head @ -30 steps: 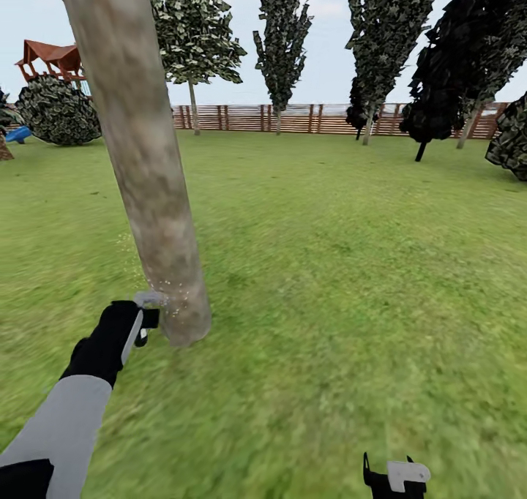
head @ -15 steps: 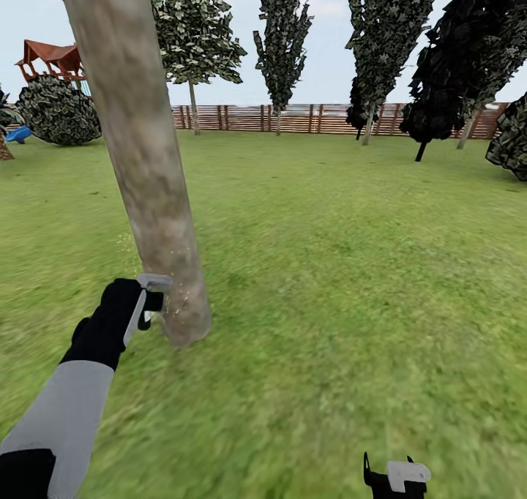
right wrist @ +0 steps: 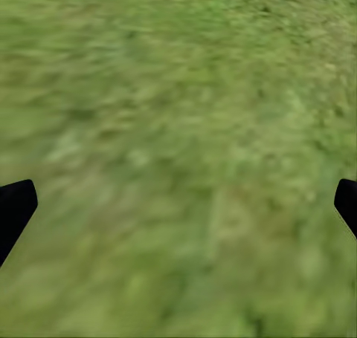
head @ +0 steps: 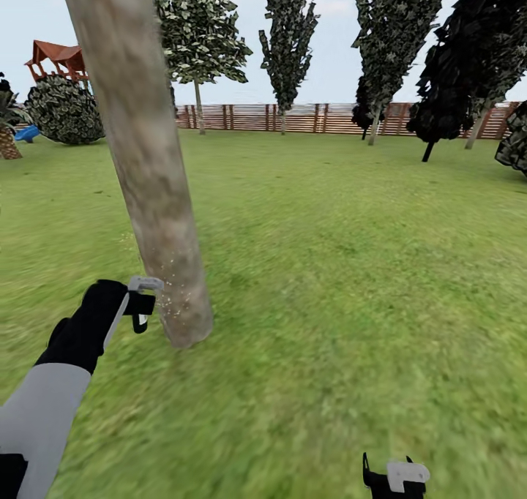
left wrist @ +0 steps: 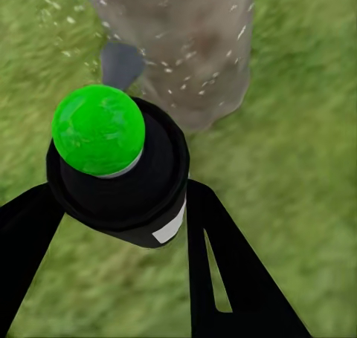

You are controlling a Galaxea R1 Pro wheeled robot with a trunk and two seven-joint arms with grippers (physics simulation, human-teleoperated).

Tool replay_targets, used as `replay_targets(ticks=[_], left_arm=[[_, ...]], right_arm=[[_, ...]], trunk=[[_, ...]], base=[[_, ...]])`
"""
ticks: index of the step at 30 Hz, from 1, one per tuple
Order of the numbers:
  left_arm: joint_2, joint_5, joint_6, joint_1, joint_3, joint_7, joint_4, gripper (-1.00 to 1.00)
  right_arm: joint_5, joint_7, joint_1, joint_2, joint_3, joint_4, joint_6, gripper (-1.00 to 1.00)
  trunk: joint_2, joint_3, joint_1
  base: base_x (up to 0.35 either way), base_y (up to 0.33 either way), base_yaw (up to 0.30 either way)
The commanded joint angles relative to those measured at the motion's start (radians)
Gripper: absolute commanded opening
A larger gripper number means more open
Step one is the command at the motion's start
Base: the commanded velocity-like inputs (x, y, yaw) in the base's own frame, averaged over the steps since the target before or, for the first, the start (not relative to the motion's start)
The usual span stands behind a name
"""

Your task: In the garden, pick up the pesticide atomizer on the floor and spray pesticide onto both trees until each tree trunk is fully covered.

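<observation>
Atomizer sat clamped in my left claw, nozzle aimed near the trunk base to speck it; right claw hung apart, idle.

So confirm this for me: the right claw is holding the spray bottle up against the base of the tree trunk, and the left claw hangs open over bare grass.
The sides are swapped. In the head view the left claw grips the spray bottle beside the tree trunk; the left wrist view shows its fingers around the bottle. The right claw hangs open over the grass, as the right wrist view shows.
</observation>
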Motion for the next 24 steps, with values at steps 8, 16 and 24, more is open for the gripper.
replay_targets(ticks=[8,16,24], left_arm=[[0.014,-0.033,-0.001,0.002,-0.003,0.031,0.002,-1.00],[0.073,-0.083,-0.011,0.066,0.037,0.056,0.022,-1.00],[0.043,-0.077,-0.019,0.101,0.068,0.058,0.023,-1.00]], right_arm=[[0.000,0.000,0.000,-0.002,0.000,0.000,0.000,1.00],[0.000,0.000,0.000,-0.002,0.000,-0.001,0.000,1.00],[0.000,0.000,0.000,0.000,0.000,-0.001,0.000,1.00]], trunk=[[0.000,0.000,0.000],[0.000,0.000,0.000],[0.000,0.000,0.000]], base=[[0.242,-0.139,0.005],[0.046,-0.005,0.000],[0.000,-0.051,0.192]])
